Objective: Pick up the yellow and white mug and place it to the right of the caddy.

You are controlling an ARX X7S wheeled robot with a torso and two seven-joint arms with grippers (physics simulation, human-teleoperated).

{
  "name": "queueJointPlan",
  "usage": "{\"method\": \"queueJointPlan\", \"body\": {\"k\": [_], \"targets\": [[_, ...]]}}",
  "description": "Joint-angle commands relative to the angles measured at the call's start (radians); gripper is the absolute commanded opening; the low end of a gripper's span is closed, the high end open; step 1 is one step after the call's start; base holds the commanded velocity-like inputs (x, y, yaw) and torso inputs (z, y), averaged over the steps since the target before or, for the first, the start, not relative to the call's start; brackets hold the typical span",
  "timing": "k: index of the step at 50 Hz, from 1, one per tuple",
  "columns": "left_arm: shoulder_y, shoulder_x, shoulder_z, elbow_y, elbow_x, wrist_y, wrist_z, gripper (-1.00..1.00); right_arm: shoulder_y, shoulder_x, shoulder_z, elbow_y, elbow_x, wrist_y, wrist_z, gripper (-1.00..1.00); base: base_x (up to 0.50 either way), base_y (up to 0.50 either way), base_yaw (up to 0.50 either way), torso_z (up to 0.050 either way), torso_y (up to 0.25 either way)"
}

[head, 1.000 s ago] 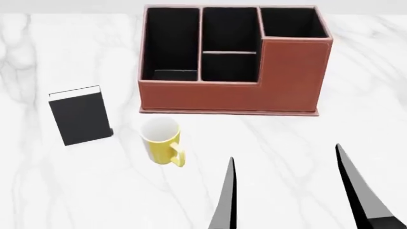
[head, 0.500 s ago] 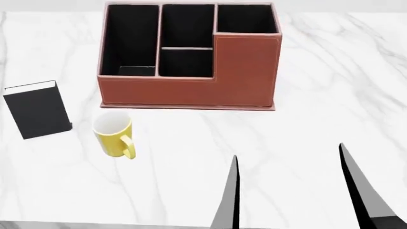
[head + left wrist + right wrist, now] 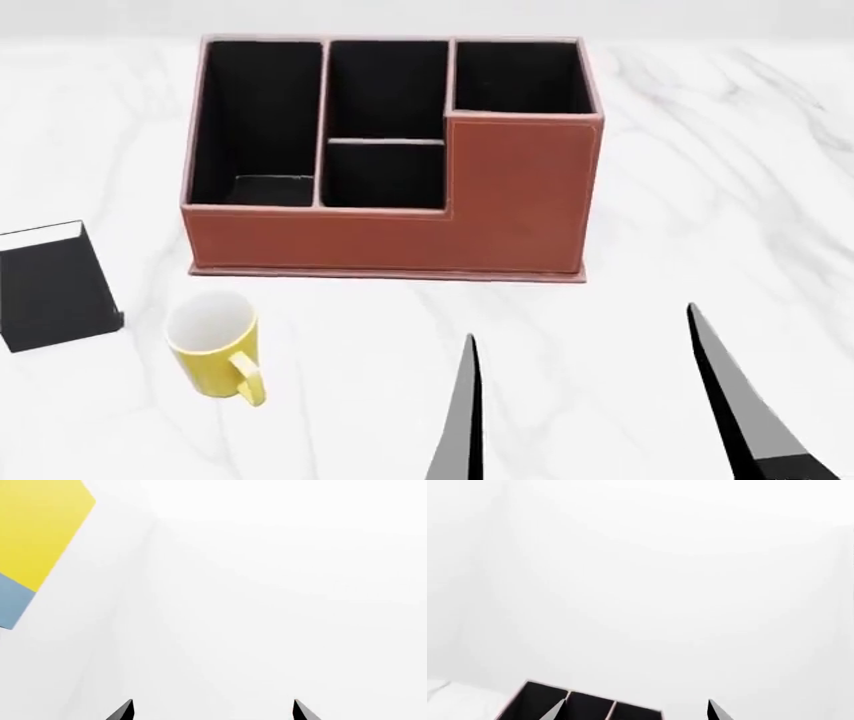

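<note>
The yellow and white mug (image 3: pixel 214 345) stands upright on the marble table (image 3: pixel 727 190), in front of the caddy's left end, its handle pointing toward me. The reddish-brown caddy (image 3: pixel 514 200) stands behind it, its taller section at the right. My right gripper (image 3: pixel 587 405) is open and empty, low in the head view, in front of the caddy's right part and well right of the mug. The right wrist view shows its fingertips (image 3: pixel 557 711) spread, with the caddy's top (image 3: pixel 587 706) beyond. My left gripper (image 3: pixel 212 710) is open and empty, facing a white wall; it is outside the head view.
A black book with a white top edge (image 3: pixel 54 290) stands upright left of the mug at the view's left edge. Bare marble extends right of the caddy. A yellow and blue panel (image 3: pixel 37 535) shows in the left wrist view.
The head view has shifted: the caddy, mug and book have slid left and then lower in the picture. The right gripper's fingers stay spread in about the same place.
</note>
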Motion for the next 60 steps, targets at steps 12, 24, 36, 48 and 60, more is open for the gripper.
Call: {"method": "queueJointPlan", "body": {"k": [12,24,36,48,60], "targets": [[0.001,0.0,0.029,0.0,0.019,-0.001,0.011,1.0,0.012,0.007,-0.025,-0.001,-0.049,-0.023,0.0,1.0,0.13,0.0,0.0,0.0,0.0],[0.001,0.0,0.03,0.0,0.021,-0.001,0.012,1.0,0.004,0.007,-0.017,-0.001,-0.046,-0.022,0.0,1.0,0.5,0.0,0.0,0.0,0.001],[0.001,0.0,0.034,0.0,0.02,-0.002,0.018,1.0,0.002,0.003,-0.02,-0.001,-0.054,-0.022,0.0,1.0,0.5,0.0,0.0,0.0,0.002],[0.001,0.0,0.036,0.0,0.022,0.0,0.016,1.0,0.002,-0.006,-0.025,-0.001,-0.058,-0.014,0.0,1.0,0.5,0.0,0.0,0.0,0.001],[0.001,0.0,0.037,0.0,0.022,0.005,0.016,1.0,-0.009,-0.045,-0.009,-0.001,-0.051,0.048,0.0,1.0,0.2,0.0,0.0,0.0,0.002]]}}
